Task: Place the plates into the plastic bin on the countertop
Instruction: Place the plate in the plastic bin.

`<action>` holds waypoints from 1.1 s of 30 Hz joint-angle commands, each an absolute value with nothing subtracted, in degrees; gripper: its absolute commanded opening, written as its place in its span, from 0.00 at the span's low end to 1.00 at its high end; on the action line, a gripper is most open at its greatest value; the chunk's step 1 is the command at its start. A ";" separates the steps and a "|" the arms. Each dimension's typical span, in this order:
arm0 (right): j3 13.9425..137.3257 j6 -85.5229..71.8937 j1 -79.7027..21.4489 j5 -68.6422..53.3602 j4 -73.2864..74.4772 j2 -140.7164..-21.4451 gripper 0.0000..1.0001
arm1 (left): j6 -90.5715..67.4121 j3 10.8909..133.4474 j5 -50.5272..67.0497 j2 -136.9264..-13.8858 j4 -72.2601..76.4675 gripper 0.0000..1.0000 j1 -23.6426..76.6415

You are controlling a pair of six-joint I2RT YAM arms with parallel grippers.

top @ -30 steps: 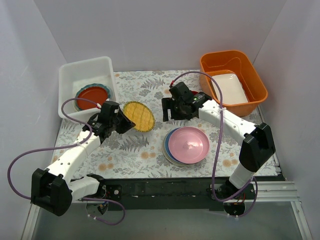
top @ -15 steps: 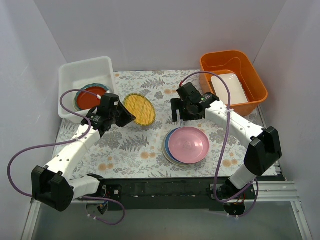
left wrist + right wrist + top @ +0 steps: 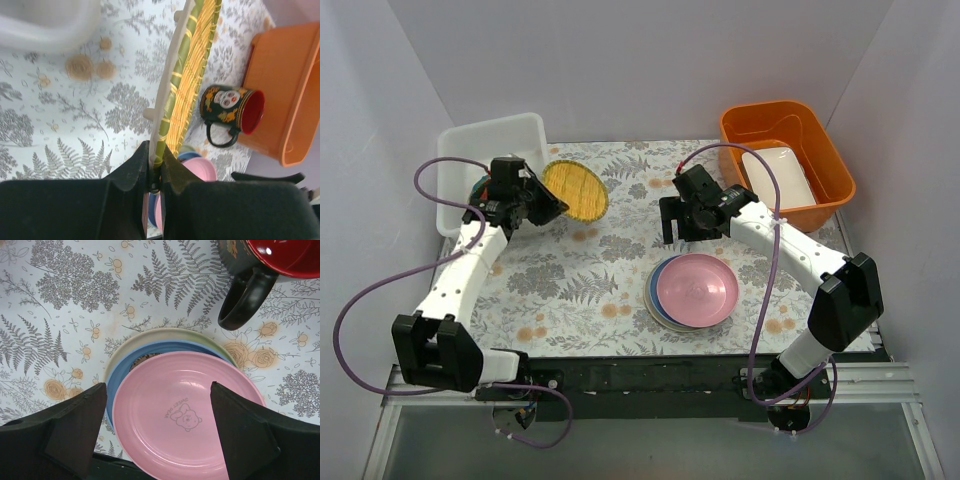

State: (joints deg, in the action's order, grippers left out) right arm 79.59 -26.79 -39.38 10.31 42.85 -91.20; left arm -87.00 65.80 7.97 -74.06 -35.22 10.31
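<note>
My left gripper (image 3: 538,204) is shut on the rim of a straw-yellow woven plate (image 3: 575,189), held tilted on edge above the countertop (image 3: 580,290) just right of the white plastic bin (image 3: 485,140). In the left wrist view the jaws (image 3: 156,155) pinch the plate (image 3: 192,80) and a bin corner (image 3: 45,25) shows at top left. Plates inside the bin are hidden by my arm. My right gripper (image 3: 692,228) is open and empty above a stack with a pink plate (image 3: 187,425) on top, a blue plate (image 3: 122,385) and a pale yellow-green plate (image 3: 150,335) under it (image 3: 695,290).
A dark red-lined mug (image 3: 260,270) stands just beyond the stack, also in the left wrist view (image 3: 230,107). An orange tub (image 3: 785,115) at the far right holds a white rectangular dish (image 3: 778,178). Grey walls close in left, right and back.
My left arm has carried the yellow plate up and to the far left, close to the bin. My right gripper shifted slightly right, then held still over the stack.
</note>
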 commanded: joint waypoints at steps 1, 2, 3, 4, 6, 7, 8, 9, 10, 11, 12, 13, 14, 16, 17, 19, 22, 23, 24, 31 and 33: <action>79.89 -26.89 -39.20 8.70 40.26 -90.52 0.91 | -82.71 72.41 14.75 -75.93 -35.07 0.00 3.63; 79.81 -26.89 -39.20 8.61 39.99 -90.53 0.91 | -82.27 74.08 15.29 -76.63 -35.33 0.00 2.65; 79.72 -26.89 -39.20 8.53 39.82 -90.53 0.91 | -81.83 74.87 15.73 -78.21 -36.03 0.00 1.94; 79.63 -26.89 -39.20 8.61 39.73 -90.61 0.91 | -81.57 75.75 16.17 -78.92 -36.47 0.00 0.89; 79.72 -26.89 -39.20 8.61 39.73 -90.79 0.91 | -81.30 77.60 16.70 -80.85 -37.09 0.00 0.35; 79.80 -26.63 -39.20 8.70 39.73 -90.79 0.91 | -81.65 77.87 17.05 -81.38 -37.00 0.00 0.09; 79.63 -26.72 -39.20 8.79 39.81 -90.97 0.91 | -81.82 78.05 17.66 -81.73 -36.83 0.00 0.09; 79.63 -26.72 -39.20 8.79 39.81 -90.97 0.91 | -82.09 78.05 17.93 -82.35 -36.30 0.00 -1.83; 79.63 -26.72 -39.20 8.96 39.90 -90.97 0.91 | -82.35 78.05 17.93 -82.61 -36.12 0.00 -2.54; 79.45 -26.81 -39.20 9.05 39.82 -90.88 0.91 | -82.44 78.05 18.19 -82.88 -35.86 0.00 -2.98; 79.11 -26.72 -39.20 9.14 39.73 -90.70 0.91 | -82.53 77.96 18.98 -83.32 -35.42 0.00 -3.51; 78.93 -26.72 -39.20 9.49 39.73 -90.44 0.91 | -82.53 78.13 19.25 -84.10 -35.51 0.00 -4.30; 78.58 -26.81 -39.20 9.67 39.81 -90.27 0.91 | -82.53 78.31 19.60 -84.55 -35.51 0.00 -4.83; 77.61 -26.63 -39.20 9.76 39.29 -89.91 0.91 | -82.53 78.40 20.83 -85.34 -35.25 0.00 -6.58; 77.43 -26.28 -39.20 9.76 39.29 -89.91 0.91 | -82.53 78.49 21.09 -85.52 -34.90 0.00 -7.11; 77.52 -25.93 -39.11 10.19 39.90 -90.09 0.91 | -82.71 78.49 21.97 -85.95 -34.19 0.00 -8.87; 77.61 -25.66 -38.76 10.02 39.73 -90.26 0.91 | -82.71 79.36 22.67 -87.10 -34.01 0.00 -10.98; 77.43 -25.84 -38.67 9.76 39.29 -90.35 0.91 | -82.79 79.28 23.37 -87.71 -33.84 0.00 -11.60; 77.43 -25.75 -38.58 9.41 39.11 -90.44 0.91 | -82.79 79.36 23.99 -87.98 -33.32 0.00 -12.21; 78.22 -25.75 -38.58 8.09 38.41 -92.28 0.91 | -82.35 79.45 24.70 -88.51 -32.96 0.00 -15.90; 78.49 -25.75 -38.58 7.39 37.97 -92.81 0.91 | -82.18 79.80 24.96 -88.77 -33.22 0.00 -16.70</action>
State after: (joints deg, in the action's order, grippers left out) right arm 77.43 -26.57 -38.76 8.62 40.03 -91.55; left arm -82.87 76.84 22.26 -90.06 -35.35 -15.20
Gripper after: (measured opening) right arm 0.912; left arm 0.074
